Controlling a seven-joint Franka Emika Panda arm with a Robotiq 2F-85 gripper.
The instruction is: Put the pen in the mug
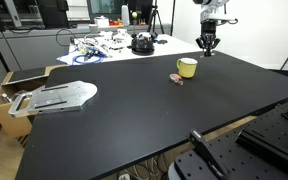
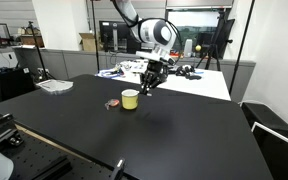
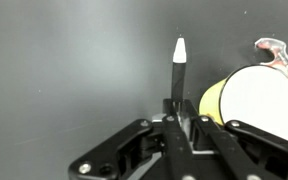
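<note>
Fingers hide the pen base; frame edge crops the mug.

You are in a robotics lab. Identify it by the large black worktable, the white bench at its far side piled with cables and hardware, the tripod standing beyond, and the grey partitions farther back.
</note>
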